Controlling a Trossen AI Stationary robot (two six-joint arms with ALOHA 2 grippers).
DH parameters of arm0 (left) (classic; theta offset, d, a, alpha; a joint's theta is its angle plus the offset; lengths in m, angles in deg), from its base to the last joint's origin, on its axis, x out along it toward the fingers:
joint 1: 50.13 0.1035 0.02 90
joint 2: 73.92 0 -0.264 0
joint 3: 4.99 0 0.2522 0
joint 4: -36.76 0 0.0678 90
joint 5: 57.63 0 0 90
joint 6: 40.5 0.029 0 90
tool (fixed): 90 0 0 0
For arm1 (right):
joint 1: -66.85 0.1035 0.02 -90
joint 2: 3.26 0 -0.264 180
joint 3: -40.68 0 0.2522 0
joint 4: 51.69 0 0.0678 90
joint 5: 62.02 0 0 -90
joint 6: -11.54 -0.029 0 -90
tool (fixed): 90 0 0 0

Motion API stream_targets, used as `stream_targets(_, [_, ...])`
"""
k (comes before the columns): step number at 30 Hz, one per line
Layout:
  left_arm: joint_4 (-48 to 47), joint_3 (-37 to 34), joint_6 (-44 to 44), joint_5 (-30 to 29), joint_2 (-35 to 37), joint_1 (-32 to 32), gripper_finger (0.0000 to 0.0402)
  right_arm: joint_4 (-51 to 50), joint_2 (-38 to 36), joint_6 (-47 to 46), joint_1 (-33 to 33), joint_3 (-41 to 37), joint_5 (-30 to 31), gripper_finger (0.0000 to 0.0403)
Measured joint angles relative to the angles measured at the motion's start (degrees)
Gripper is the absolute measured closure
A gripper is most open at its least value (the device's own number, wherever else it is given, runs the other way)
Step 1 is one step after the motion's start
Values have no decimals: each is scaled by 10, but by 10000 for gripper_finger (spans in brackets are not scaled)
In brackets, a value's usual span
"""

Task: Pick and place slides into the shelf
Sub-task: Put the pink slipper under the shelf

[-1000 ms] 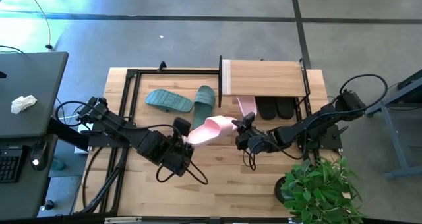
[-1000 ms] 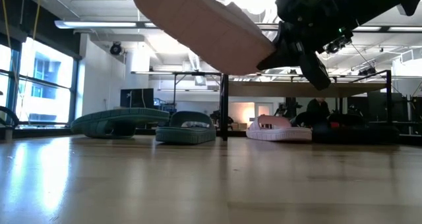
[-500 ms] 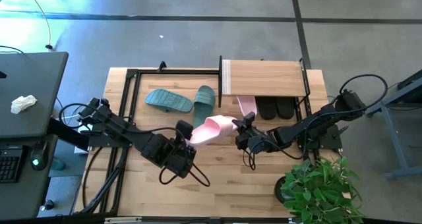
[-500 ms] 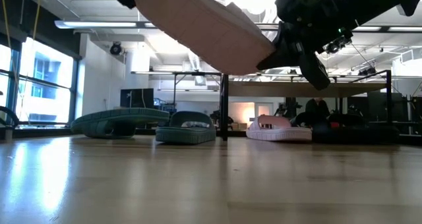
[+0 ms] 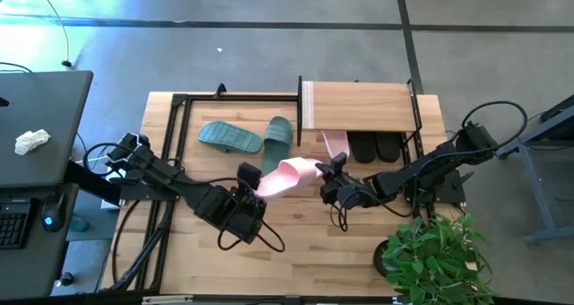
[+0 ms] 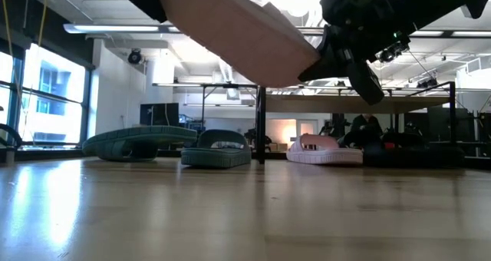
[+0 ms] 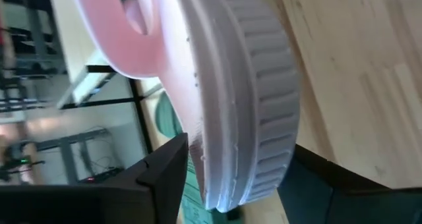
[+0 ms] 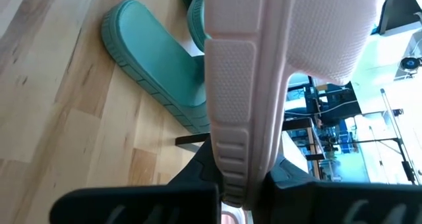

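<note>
High view: a pale pink rubber slide sandal with a wide strap (image 5: 289, 175) hangs tilted above the light, plank-grained wooden table (image 5: 296, 251), between two dark arms. The right gripper (image 5: 328, 181) is clamped on its end nearer the shelf; the left gripper (image 5: 249, 180) sits at the opposite end. Two teal-green rubber slides (image 5: 231, 136) lie on the table beside a bare black metal frame (image 5: 179, 117) — one flat, one angled. The low shelf with a light wooden top board and thin black legs (image 5: 359, 106) stands at the far edge; under its board, a second pink slide (image 5: 335, 143) and two black slides (image 5: 375, 146) side by side.

Low view: the pink slide's pale sole (image 6: 238, 34) slopes overhead, well clear of the table.

Left wrist view: the slide's ribbed, grooved sole edge (image 7: 264, 118) lies between two dark fingers (image 7: 165, 174), parted around it — whether they press it I cannot tell.

Right wrist view: dark fingers (image 8: 204, 174) pinched tight on the sole's fine-dotted tread (image 8: 244, 85).
</note>
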Motion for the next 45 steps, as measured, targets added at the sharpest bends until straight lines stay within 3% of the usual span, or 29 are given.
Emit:
stream_targets(10, [-15,-13,-40,-110,3,-69,219,12,0,1,0,0,-4,393])
stream_targets(18, [36,-162,-171,-208,81,-110,218,38,0,25,0,0,-16,393])
stream_targets(25, [162,-282,-170,-231,181,-145,218,51,0,37,1,0,-23,393])
stream_targets(29, [279,-348,-120,-216,237,-150,218,62,0,49,1,0,-24,393])
stream_targets(37, [644,-481,168,-157,305,-136,218,79,0,51,4,0,-26,393])
stream_targets(40, [727,-509,236,-145,314,-121,218,86,0,51,10,0,-26,393])
stream_targets(45, [786,-525,267,-92,316,-74,218,94,0,51,20,0,-26,393])
